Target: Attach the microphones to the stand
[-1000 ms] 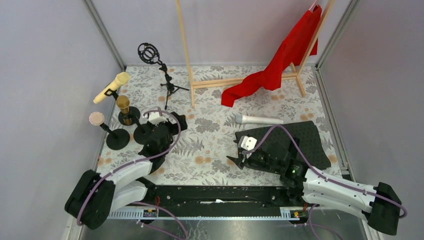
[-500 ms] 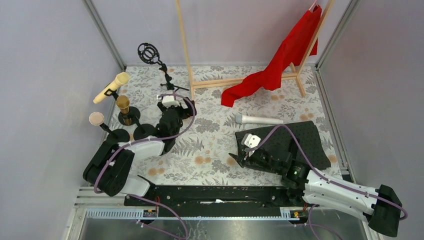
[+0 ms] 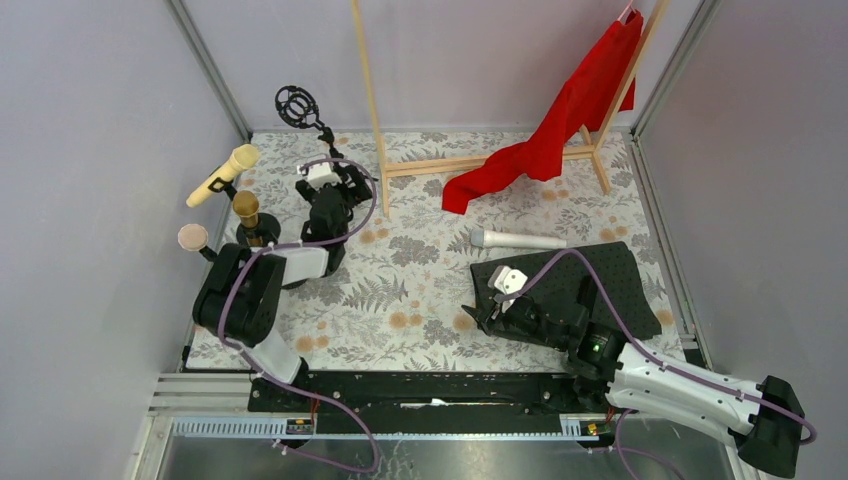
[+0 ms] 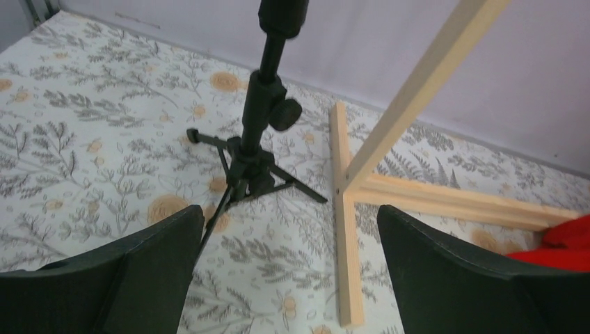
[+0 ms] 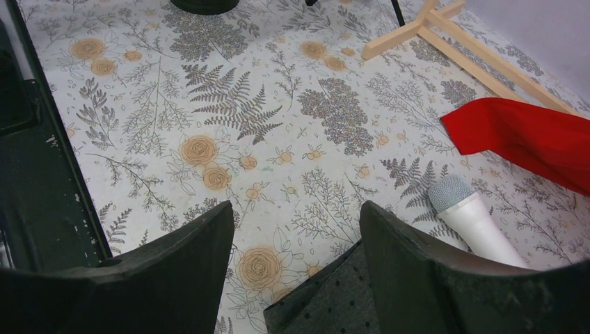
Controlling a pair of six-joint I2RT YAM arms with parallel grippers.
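Evidently the last fitting is in hand: the tripod stand (image 4: 261, 132) carries nothing, and the white microphone (image 3: 518, 239) lies flat on the surface (image 3: 420, 290), just beyond the black mat (image 3: 610, 275). The left pincer (image 4: 289, 229) and right pincer (image 5: 296, 223) are both held wide, nothing gripped. A grasp by the left is called for next. The wooden rack (image 3: 372, 100) and red cloth (image 3: 560, 115) crowd the route.

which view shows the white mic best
Top external: the white microphone lies in full on the floral mat. Right wrist shows only its head and upper body up close, the rest hidden. Left wrist misses it.
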